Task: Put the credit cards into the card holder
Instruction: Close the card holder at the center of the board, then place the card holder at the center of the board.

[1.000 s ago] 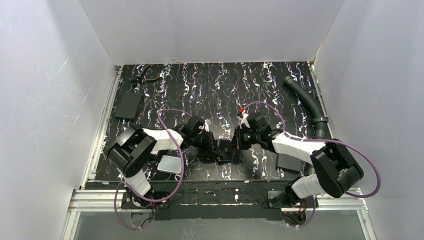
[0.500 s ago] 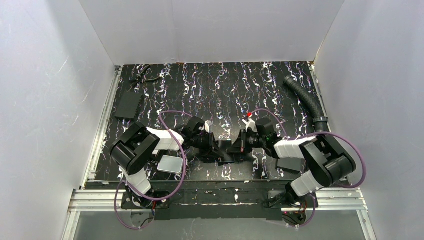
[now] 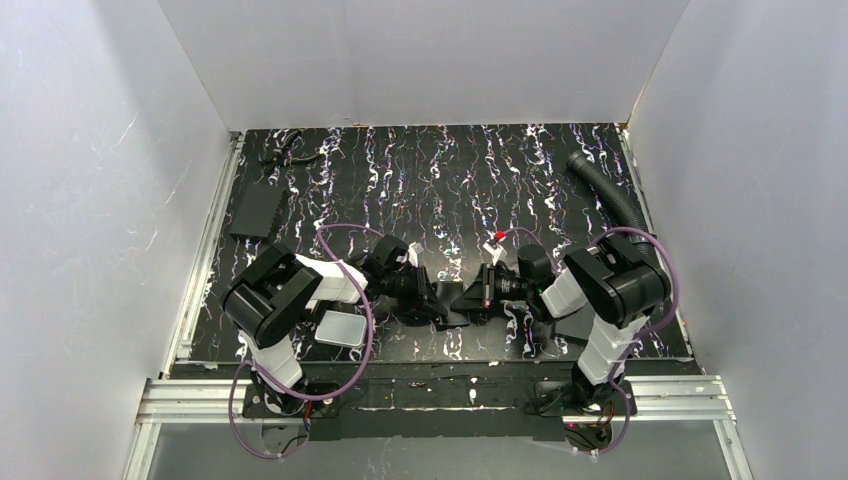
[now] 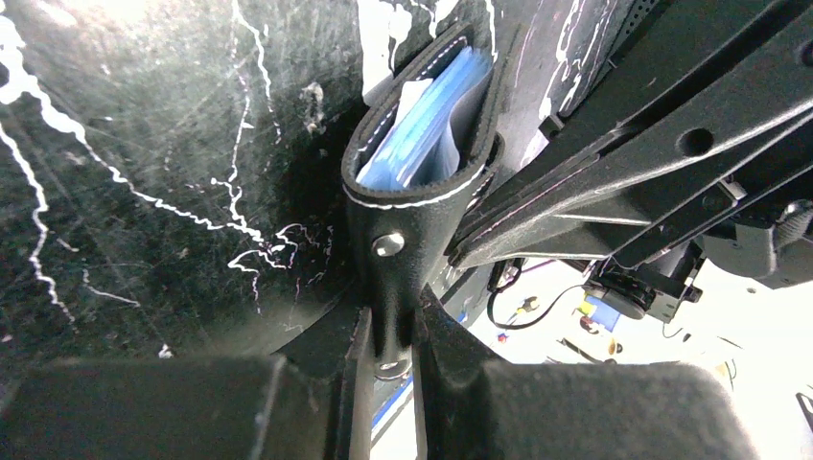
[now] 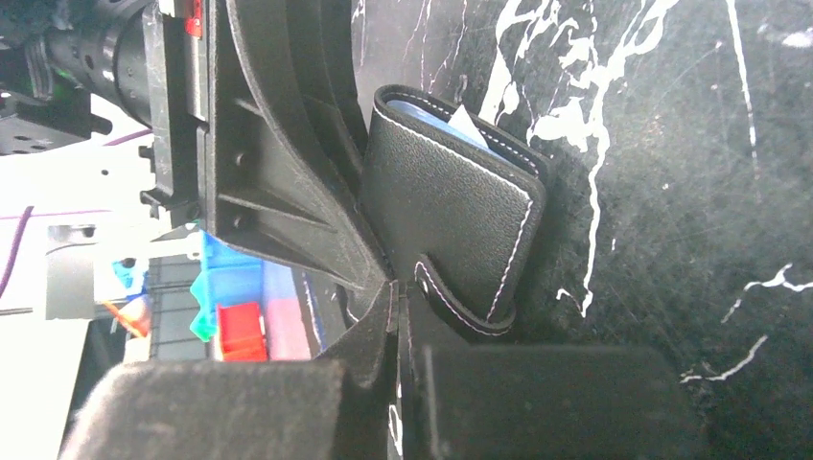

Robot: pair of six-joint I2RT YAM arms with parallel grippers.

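site: robot lab cell | cues: white panel walls [image 3: 430, 60], aluminium frame rail [image 3: 190, 396], marbled black table [image 3: 440, 170]

The top external camera looks steeply down from above and behind the arm bases and takes in the whole bench [image 3: 440, 180]. The left wrist camera peers past the left gripper [image 4: 391, 350] at very close range. The right wrist camera does likewise past the right gripper [image 5: 398, 374], facing the opposite way. All three views share the card holder [image 5: 451, 220].

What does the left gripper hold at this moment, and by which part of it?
The left gripper holds the small black leather card holder with blue pockets by its folded spine edge.
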